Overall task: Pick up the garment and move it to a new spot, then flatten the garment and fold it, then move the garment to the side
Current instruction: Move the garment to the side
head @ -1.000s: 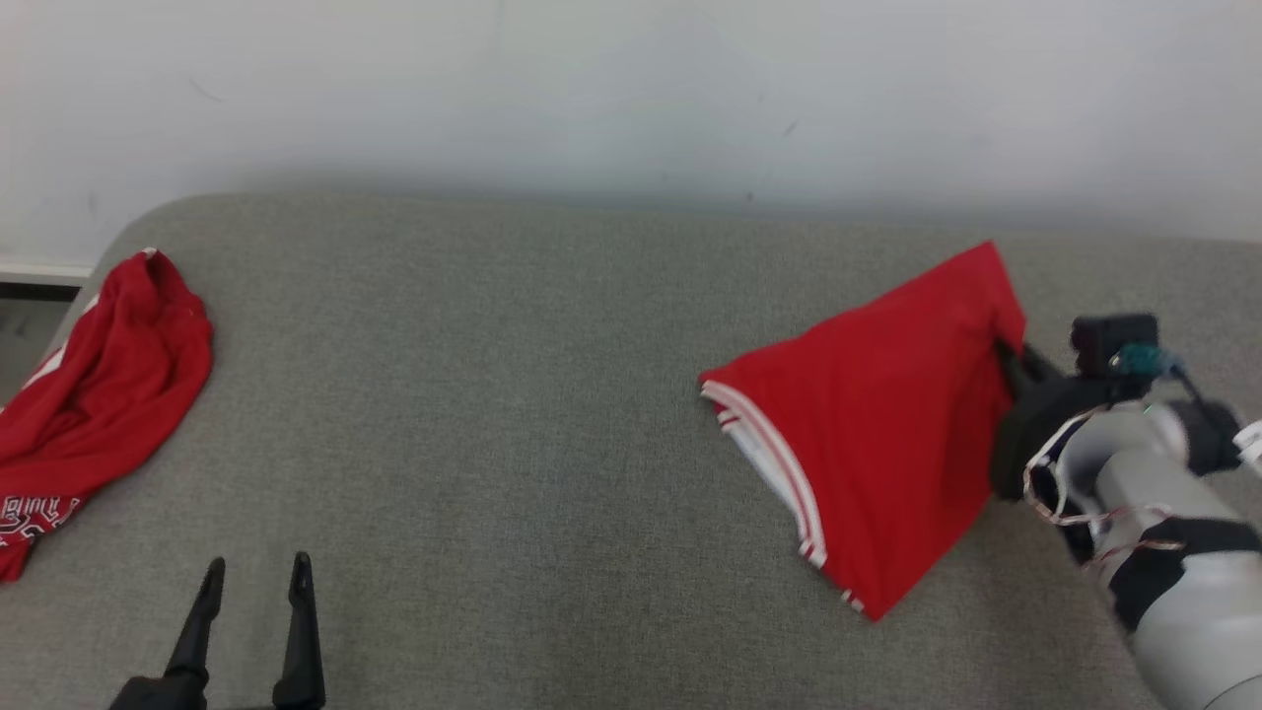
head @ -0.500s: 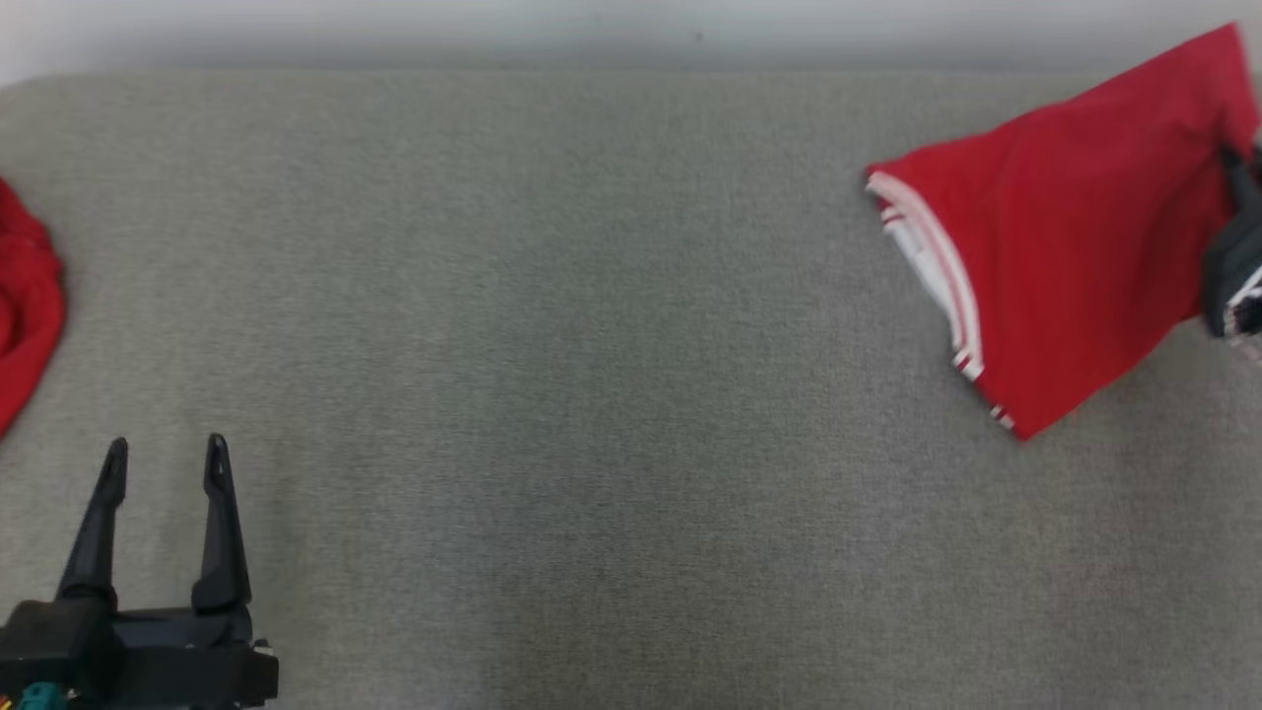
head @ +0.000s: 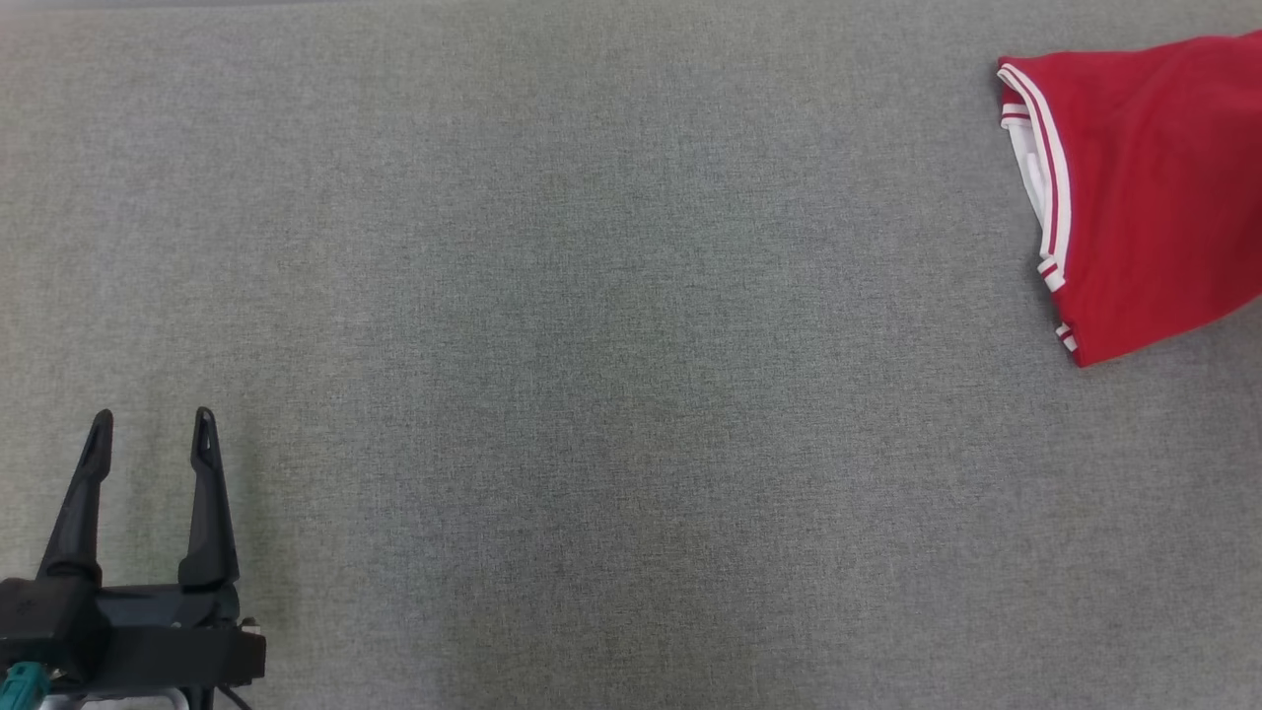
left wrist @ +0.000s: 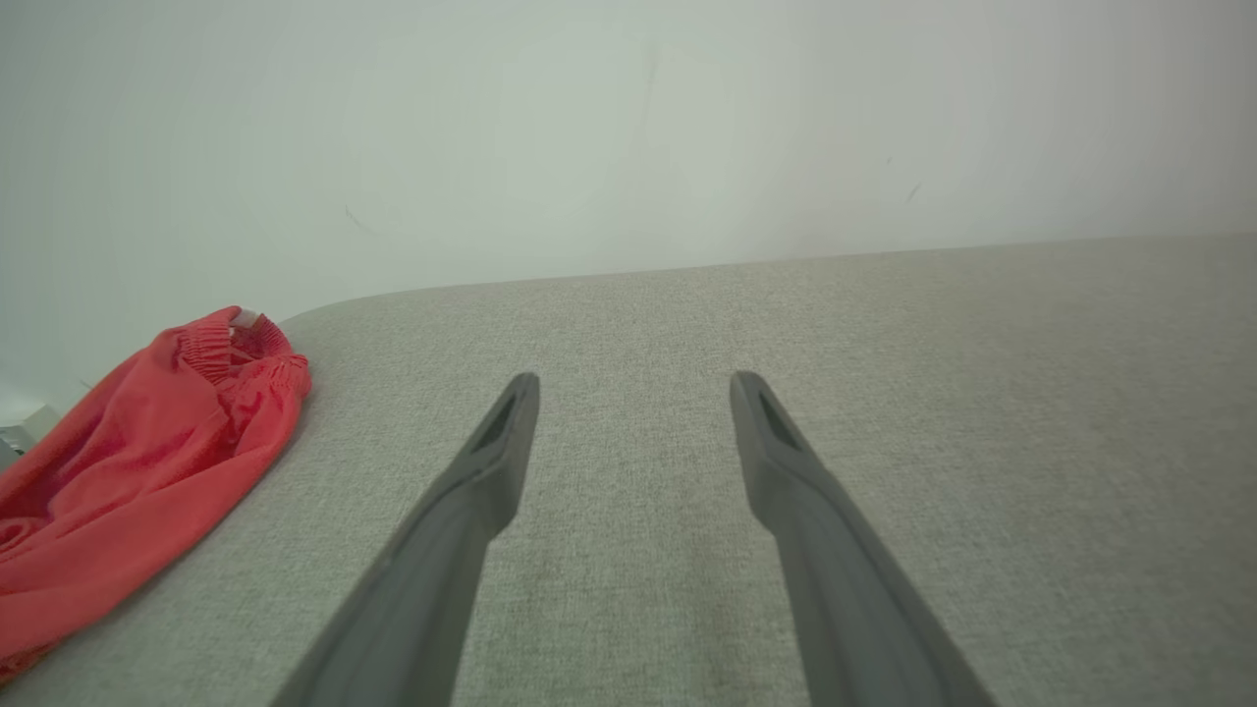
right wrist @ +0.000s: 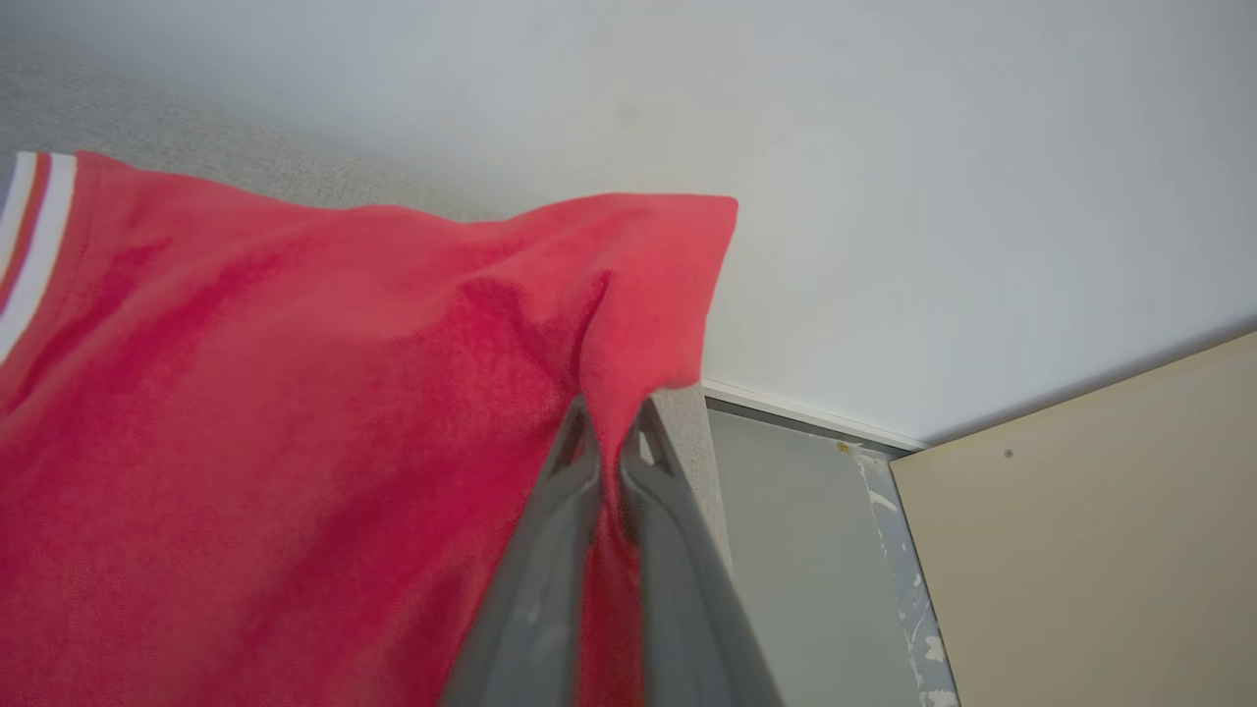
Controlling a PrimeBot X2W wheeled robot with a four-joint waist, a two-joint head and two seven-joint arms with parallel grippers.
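The folded red garment (head: 1144,197) with white stripes along its hem lies at the far right of the grey surface, cut off by the head view's right edge. In the right wrist view my right gripper (right wrist: 614,422) is shut on an edge of the garment (right wrist: 295,412), with the cloth pinched between the two fingers and lifted into a peak. My left gripper (head: 150,434) stands open at the lower left, over bare grey fabric, with nothing between its fingers. The left wrist view shows the same gripper (left wrist: 633,393) with its fingers spread wide.
A second red garment (left wrist: 137,462) lies crumpled at the left end of the grey cushioned surface (head: 592,345), near its rounded corner. A pale wall (left wrist: 628,128) runs behind. Past the surface's right end are a grey floor (right wrist: 805,550) and a beige panel (right wrist: 1100,530).
The head camera has swung down and right, so the wall and the crumpled garment have left the view. The folded garment now lies further right, drawn along in my right gripper. The left gripper stays open.
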